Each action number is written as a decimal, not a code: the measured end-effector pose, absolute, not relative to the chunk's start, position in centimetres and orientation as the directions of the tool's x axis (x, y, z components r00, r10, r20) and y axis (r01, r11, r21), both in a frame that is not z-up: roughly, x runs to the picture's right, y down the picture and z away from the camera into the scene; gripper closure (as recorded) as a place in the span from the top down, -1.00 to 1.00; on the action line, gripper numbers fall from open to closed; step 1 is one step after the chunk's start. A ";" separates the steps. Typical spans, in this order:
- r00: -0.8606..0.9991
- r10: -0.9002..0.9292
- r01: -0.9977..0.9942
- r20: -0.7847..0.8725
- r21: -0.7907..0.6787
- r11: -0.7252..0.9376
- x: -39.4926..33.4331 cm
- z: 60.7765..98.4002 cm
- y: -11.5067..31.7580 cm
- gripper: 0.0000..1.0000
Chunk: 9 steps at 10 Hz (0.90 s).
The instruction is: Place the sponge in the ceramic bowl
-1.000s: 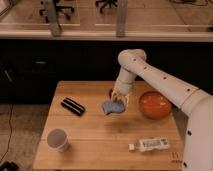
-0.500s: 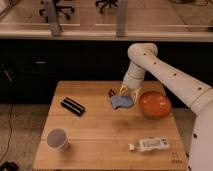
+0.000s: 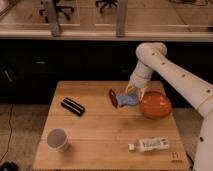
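Above the wooden desk (image 3: 95, 131), the fingers (image 3: 134, 93) are pinched around the blue-grey sponge (image 3: 128, 100) hanging beneath them; the orange ceramic bowl (image 3: 157, 106) sits just to their right.

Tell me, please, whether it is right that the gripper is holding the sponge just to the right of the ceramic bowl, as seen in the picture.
Not quite. The camera view shows the gripper holding the sponge just to the left of the ceramic bowl, near its left rim, not to the right. The rest is right: the gripper does hold the sponge.
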<state>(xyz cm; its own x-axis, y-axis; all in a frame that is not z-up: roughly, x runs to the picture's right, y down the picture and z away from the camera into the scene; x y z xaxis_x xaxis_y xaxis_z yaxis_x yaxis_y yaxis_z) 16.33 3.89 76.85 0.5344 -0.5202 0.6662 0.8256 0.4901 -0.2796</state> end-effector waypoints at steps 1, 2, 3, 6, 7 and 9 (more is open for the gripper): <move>0.540 -0.522 0.822 0.660 -0.278 0.498 16.8 77.0 3.7 -0.91; 0.547 -0.523 0.816 0.654 -0.278 0.506 17.6 77.0 3.4 -0.91; 0.562 -0.521 0.805 0.642 -0.280 0.523 19.1 77.2 3.0 -0.91; 0.580 -0.510 0.789 0.636 -0.283 0.545 21.3 77.7 2.6 -0.91; 0.588 -0.506 0.782 0.631 -0.285 0.554 22.4 78.0 2.5 -0.91; 0.600 -0.501 0.771 0.624 -0.285 0.569 24.1 78.3 2.2 -0.91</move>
